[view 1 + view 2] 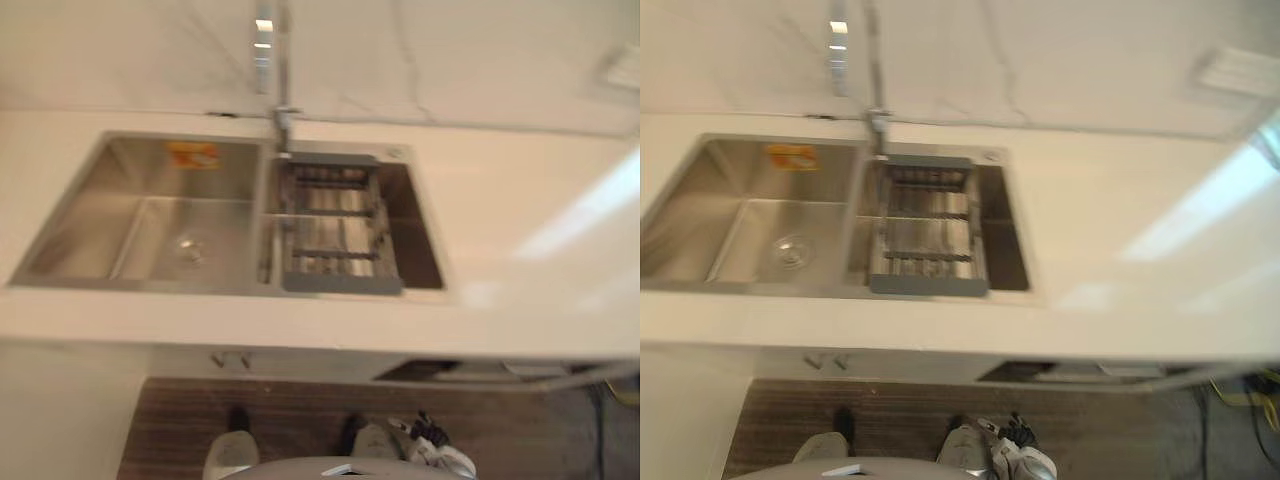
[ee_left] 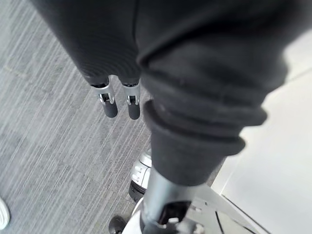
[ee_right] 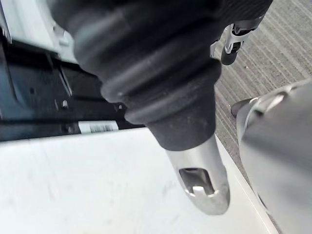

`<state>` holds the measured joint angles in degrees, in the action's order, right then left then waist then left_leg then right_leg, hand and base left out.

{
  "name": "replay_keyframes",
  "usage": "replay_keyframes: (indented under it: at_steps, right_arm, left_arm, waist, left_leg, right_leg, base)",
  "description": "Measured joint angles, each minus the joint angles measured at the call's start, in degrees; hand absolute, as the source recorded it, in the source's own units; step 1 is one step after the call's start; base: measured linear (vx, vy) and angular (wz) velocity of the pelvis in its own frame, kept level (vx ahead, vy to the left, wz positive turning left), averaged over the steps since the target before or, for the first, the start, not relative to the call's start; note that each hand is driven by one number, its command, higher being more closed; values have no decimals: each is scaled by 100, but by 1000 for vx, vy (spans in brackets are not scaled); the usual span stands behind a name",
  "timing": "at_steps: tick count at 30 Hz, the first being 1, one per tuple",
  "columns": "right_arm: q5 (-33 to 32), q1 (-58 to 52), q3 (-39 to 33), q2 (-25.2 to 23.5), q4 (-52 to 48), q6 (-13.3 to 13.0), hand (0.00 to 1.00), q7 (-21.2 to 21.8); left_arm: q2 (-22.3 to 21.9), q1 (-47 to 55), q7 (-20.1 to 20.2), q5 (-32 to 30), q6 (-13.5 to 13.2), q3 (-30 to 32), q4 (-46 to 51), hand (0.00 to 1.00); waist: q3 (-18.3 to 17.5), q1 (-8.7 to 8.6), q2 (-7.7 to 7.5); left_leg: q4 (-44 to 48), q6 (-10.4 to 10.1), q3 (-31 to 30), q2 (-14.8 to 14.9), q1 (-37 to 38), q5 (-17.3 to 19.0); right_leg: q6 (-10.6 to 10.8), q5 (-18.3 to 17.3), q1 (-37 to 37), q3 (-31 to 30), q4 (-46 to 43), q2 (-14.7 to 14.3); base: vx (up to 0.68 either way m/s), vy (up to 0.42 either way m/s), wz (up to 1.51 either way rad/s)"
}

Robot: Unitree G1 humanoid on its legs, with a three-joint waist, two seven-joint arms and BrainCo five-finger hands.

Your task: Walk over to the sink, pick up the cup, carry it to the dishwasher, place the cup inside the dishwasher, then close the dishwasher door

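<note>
A steel double sink (image 1: 70,225) is set into the white counter (image 1: 520,200) straight ahead. Its left basin has a round drain (image 1: 188,250) and an orange sticker (image 1: 193,154) on the back wall. A grey slatted rack (image 1: 335,240) lies across the right basin. Below the counter on the right, the dishwasher (image 1: 425,370) stands slightly ajar; the right wrist view looks at its dark interior (image 3: 39,97) and white door (image 3: 97,185). My left hand (image 2: 111,105) hangs over the floor with straight fingers and holds nothing. My right hand (image 1: 432,437) hangs low by the dishwasher, its fingers (image 3: 233,41) relaxed, holding nothing.
A tall chrome faucet (image 1: 282,90) rises behind the divider between the basins. A pale marble wall (image 1: 450,60) backs the counter. White cabinet fronts (image 1: 70,400) stand below the counter, over a grey striped floor (image 1: 300,420).
</note>
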<state>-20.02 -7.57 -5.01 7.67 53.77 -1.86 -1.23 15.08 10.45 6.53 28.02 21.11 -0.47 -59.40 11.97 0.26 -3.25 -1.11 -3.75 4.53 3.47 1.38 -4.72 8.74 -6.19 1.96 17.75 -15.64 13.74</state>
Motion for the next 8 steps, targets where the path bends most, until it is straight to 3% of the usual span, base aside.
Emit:
replay_keyframes:
  at_steps: [3,4,8]
  right_arm:
    - [10,192,-29,-144,188,210,0,192]
    - [8,259,-40,-225,207,232,0,257]
    - [-141,386,-246,-232,369,477,0,253]
  left_arm:
    - [24,-23,72,-4,111,-92,-37,0]
    - [13,-26,123,-13,124,-97,-97,0]
    - [-92,-15,249,-113,116,-97,-341,0]
  waist:
    - [-14,143,-77]
    - [24,165,-11]
    - [20,163,-7]
  left_leg:
    - [-120,30,-250,-171,34,-75]
    - [-163,31,-260,-187,50,-76]
    - [-341,31,-235,-175,175,-127]
  right_leg:
    - [-2,126,-334,84,254,53]
    - [13,204,-505,193,532,12]
    - [4,331,-668,190,852,-87]
  base:
    - [184,53,73]
    - [131,53,27]
    - [31,12,-3]
